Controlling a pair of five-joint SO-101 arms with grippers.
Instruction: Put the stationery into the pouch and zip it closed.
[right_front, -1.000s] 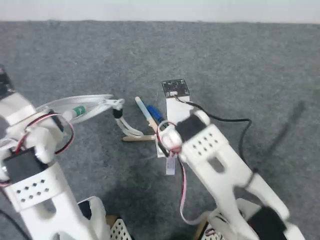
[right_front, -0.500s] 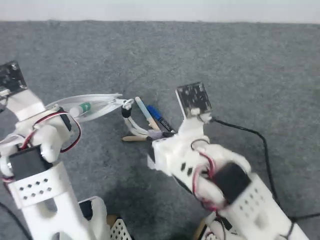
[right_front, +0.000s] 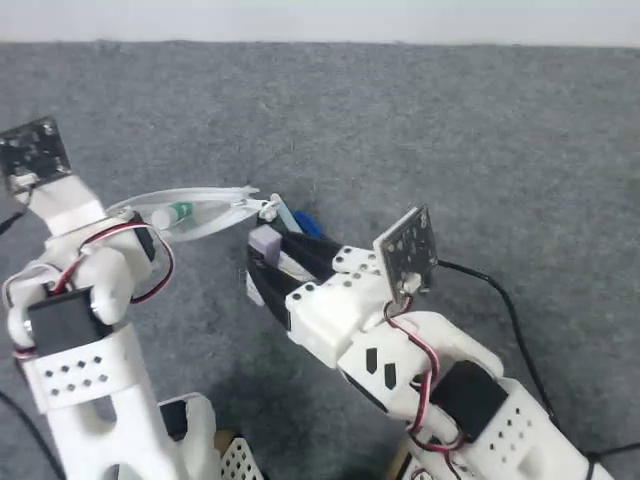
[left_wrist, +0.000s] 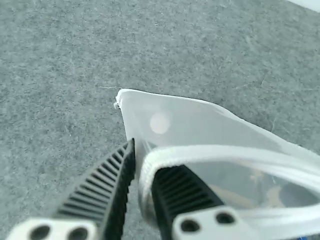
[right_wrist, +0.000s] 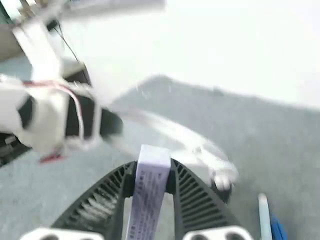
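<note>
- two grippers are both busy: my left gripper (left_wrist: 137, 150) is pinching the open rim of the clear pouch (left_wrist: 200, 125).
- my right gripper (right_wrist: 152, 167) is clamping a pale eraser (right_wrist: 147, 195) and hovering just beside the pouch's zip end.
- pens (right_front: 298, 222) are lying on the grey carpet (right_front: 480, 130), near that zip end and my right gripper.
</note>
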